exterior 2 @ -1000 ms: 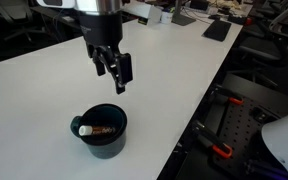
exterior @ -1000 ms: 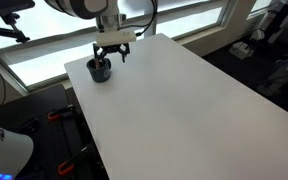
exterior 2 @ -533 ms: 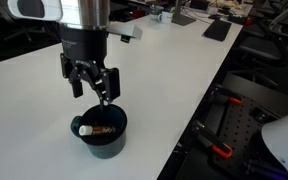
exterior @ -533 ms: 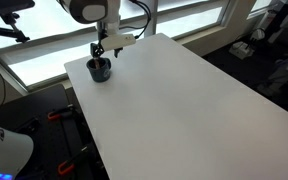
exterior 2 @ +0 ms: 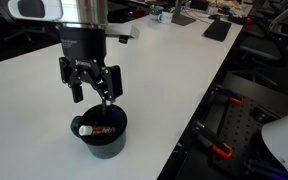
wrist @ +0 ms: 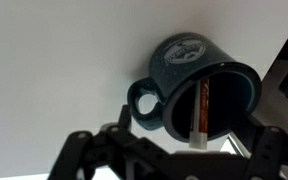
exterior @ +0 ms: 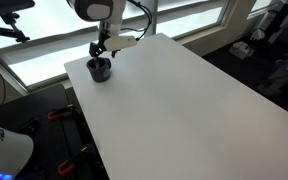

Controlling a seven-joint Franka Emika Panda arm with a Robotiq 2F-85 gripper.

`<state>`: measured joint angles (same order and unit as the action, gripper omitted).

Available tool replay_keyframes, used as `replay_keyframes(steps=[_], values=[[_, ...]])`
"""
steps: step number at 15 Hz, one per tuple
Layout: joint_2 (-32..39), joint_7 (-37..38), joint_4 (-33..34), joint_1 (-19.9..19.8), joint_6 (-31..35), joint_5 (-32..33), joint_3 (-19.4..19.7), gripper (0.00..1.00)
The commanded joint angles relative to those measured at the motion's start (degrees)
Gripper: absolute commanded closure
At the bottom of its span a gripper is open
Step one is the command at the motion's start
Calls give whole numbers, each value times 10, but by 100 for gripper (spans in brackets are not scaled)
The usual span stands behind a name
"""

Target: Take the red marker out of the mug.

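The wide, flat white counter (exterior: 184,110) carried only one object at the arm's end. It stood near a corner, and the pale, jointed robot arm (exterior: 94,10) reached over that corner from above. At the arm's tip, the black two-fingered end effector (exterior 2: 96,90) hovered just above the object, apart from it, with its jaws spread wide and nothing between them. The object was a squat, dark blue-black ceramic mug (exterior 2: 105,150), upright and wide-mouthed; in the wrist view its handle (wrist: 143,101) stuck out to one side. Inside it lay the thin red marker (exterior 2: 104,129), slanted across the hollow with a pale end (exterior 2: 84,128) propped near the wall, so the task's object was mostly within the mug (wrist: 189,60) and untouched. The step in hand looked like the final line-up before the descent. To do it well, the wrist should probably turn until the fingers straddled the marker (wrist: 203,105) across its thin width, not along its length. The arm should then lower straight through the mouth, keeping both fingers inside the rim. A bump on the rim could likely shove or tip the mug. The grip would best fall near the raised end, followed by a vertical lift.
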<state>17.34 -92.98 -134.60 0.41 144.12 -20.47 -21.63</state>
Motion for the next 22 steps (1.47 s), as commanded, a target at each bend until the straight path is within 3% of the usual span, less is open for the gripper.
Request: replay_keyframes(steps=[1, 14, 22], values=[[-5, 12, 3, 17, -8, 8, 11, 0], [-28, 167, -23, 68, 35, 89, 24, 0], [-56, 102, -60, 50, 24, 50, -9, 0]])
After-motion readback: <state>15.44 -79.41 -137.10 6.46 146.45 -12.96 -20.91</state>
